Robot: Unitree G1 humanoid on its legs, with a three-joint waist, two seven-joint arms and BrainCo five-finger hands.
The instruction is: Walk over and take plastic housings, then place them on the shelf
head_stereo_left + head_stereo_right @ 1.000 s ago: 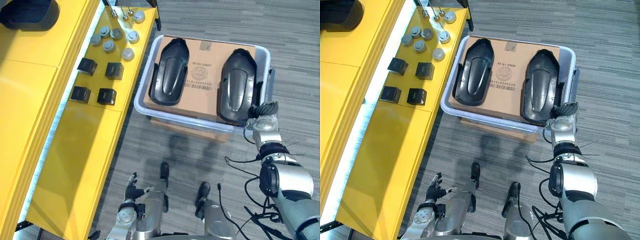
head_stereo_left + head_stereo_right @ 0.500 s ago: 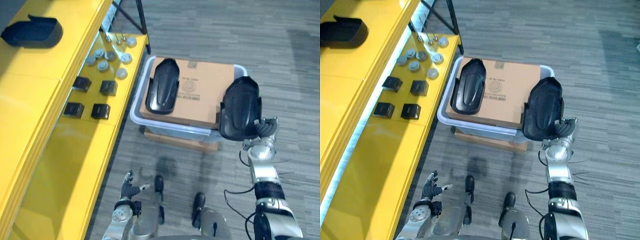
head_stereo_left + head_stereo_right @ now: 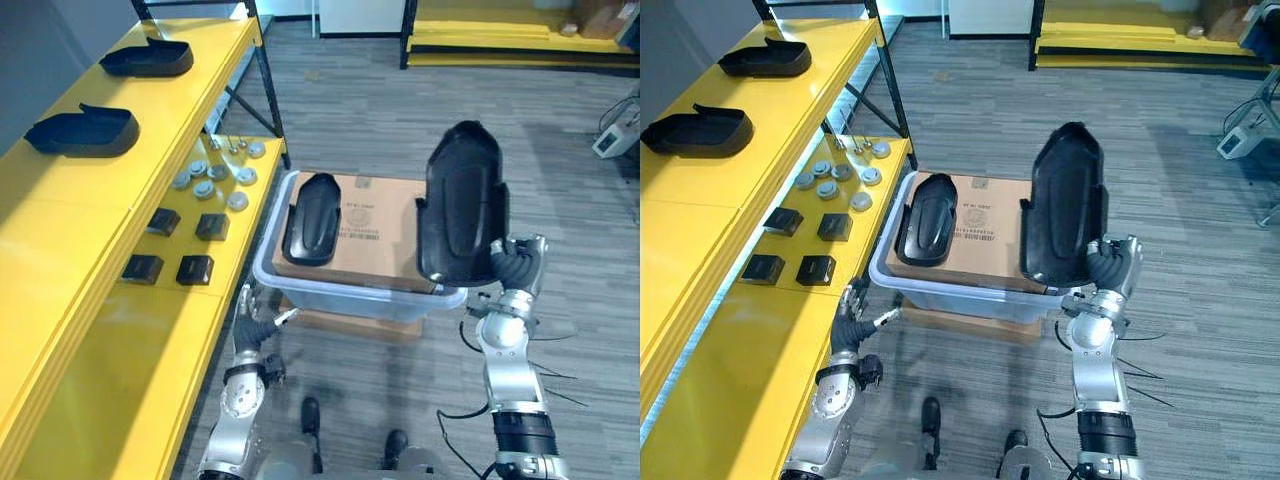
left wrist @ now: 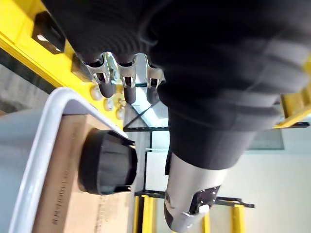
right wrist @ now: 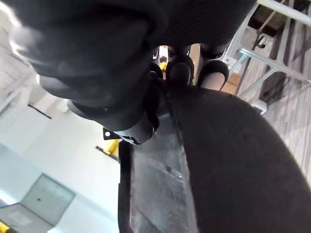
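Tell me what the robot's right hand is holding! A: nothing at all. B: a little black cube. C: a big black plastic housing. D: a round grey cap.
C: the right hand is curled round the lower end of a big black plastic housing, which stands upright above the bin.

Printed label (image 3: pixel 357 222) on the cardboard (image 3: pixel 392 203) is illegible
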